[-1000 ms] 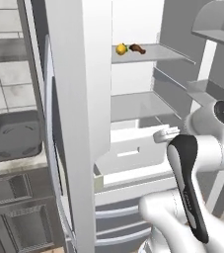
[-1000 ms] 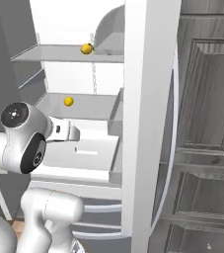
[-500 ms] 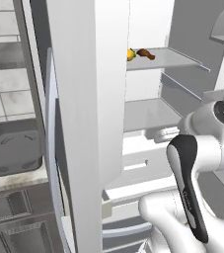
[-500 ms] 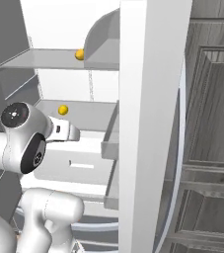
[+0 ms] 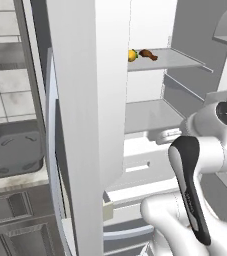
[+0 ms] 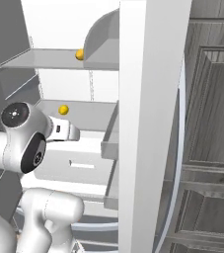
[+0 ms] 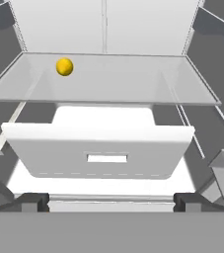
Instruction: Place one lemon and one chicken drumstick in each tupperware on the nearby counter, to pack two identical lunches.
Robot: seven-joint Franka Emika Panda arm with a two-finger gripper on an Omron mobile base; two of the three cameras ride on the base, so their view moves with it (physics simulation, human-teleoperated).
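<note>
While facing the open fridge, pincer (image 7: 111,201) stands wide open and empty, both tips apart at the bottom of the hand view, aimed at the middle shelf (image 7: 133,81). Nothing held.

One lemon (image 7: 64,66) sits on that shelf near its back left corner (seen from the hand), well apart from the tips; same fruit in the right base view (image 6: 63,109). Below the shelf, a white drawer (image 7: 101,150) pulled partly out.

Second lemon (image 5: 132,55) on the top shelf (image 5: 172,59), touching or just beside a drumstick (image 5: 148,54) near the shelf's back; only one drumstick to be made out, the second hidden or elsewhere.

One tupperware (image 5: 16,155) waits on the bench (image 5: 15,182) left of the fridge door, seemingly nothing in it.

Judged step: approach for the first pick, most likely the middle-shelf lemon. Nothing packed yet, so barely begun.

Next move calls for reaching forward over the drawer front, shifting toward the shelf's left side, keeping under the top shelf, straddling the lemon, then closing gently (round fruit, apt to roll).
</note>
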